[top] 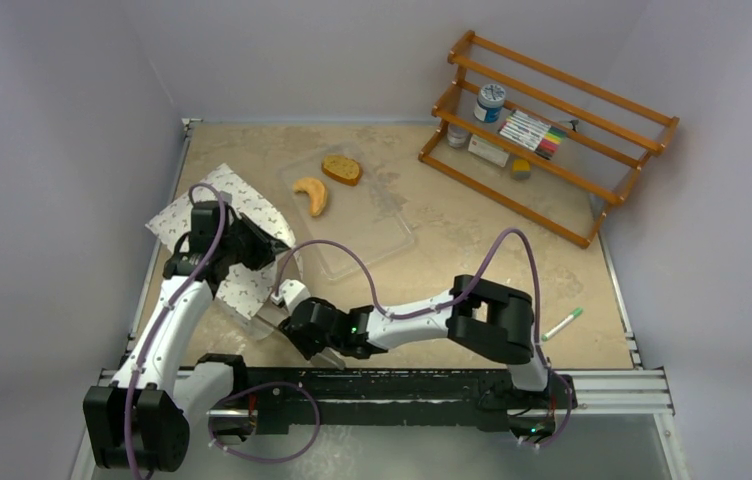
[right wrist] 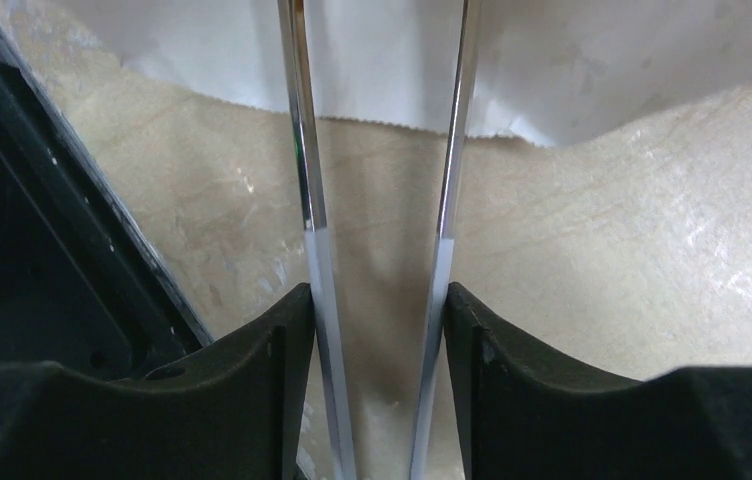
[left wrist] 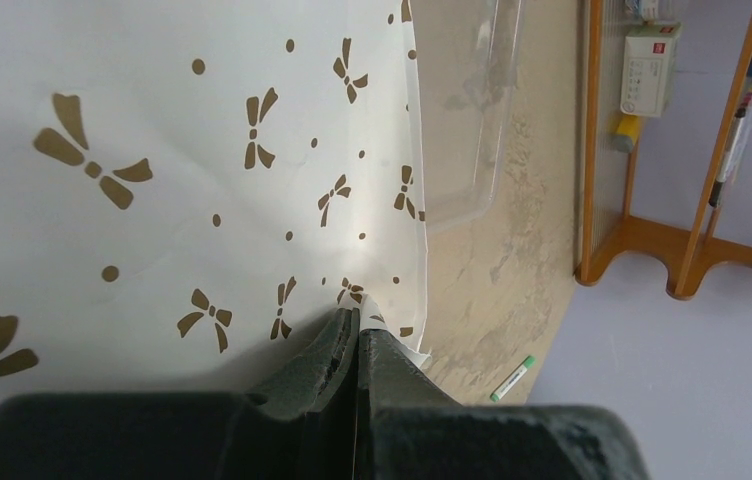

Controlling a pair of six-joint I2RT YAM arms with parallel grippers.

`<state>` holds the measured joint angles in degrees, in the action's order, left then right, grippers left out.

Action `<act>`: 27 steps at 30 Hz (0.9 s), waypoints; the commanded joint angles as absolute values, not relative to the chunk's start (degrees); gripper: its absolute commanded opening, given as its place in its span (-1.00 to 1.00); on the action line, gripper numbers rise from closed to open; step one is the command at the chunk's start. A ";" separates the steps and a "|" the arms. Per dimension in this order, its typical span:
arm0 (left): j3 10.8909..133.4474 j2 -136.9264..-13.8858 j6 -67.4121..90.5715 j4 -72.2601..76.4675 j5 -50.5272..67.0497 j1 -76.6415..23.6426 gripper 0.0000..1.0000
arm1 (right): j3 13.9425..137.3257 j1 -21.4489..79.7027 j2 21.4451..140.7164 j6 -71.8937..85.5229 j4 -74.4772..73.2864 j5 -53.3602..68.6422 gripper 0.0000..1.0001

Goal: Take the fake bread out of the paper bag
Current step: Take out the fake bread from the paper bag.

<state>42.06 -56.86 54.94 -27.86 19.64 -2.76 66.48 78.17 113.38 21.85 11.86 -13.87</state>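
Note:
The paper bag point(top: 214, 192), white with brown bow marks, lies at the left of the table. My left gripper point(top: 260, 243) is shut on its edge, seen close in the left wrist view point(left wrist: 360, 325) on the bag point(left wrist: 152, 150). My right gripper point(top: 294, 312) is part open around metal tongs point(right wrist: 307, 150), whose two arms point at the bag's white mouth edge point(right wrist: 552, 60); the tong tips are out of view. A golden croissant point(top: 312, 194) and a brown slice point(top: 341, 168) lie in the clear plastic tray point(top: 392, 235). Any bread inside the bag is hidden.
A wooden rack point(top: 552, 130) with jars and markers stands at the back right. A green marker point(top: 562, 325) lies near the right front. The black base rail point(top: 402, 385) runs along the near edge. The clear tray's corner point(left wrist: 467, 120) lies just beyond the bag.

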 commanded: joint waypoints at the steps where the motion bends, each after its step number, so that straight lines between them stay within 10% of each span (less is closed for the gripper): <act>1: 41.50 -54.89 55.80 -26.84 21.36 -2.99 -1.00 | 71.94 77.55 116.16 22.42 6.43 -16.74 0.05; 27: 38.52 -54.03 58.21 -24.33 20.78 -4.70 -1.00 | 79.98 71.51 122.63 26.36 1.32 -16.98 -0.01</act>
<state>38.54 -54.57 56.49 -26.48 18.83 -3.11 76.84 73.01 119.24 26.11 5.43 -15.05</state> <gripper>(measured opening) 0.005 0.481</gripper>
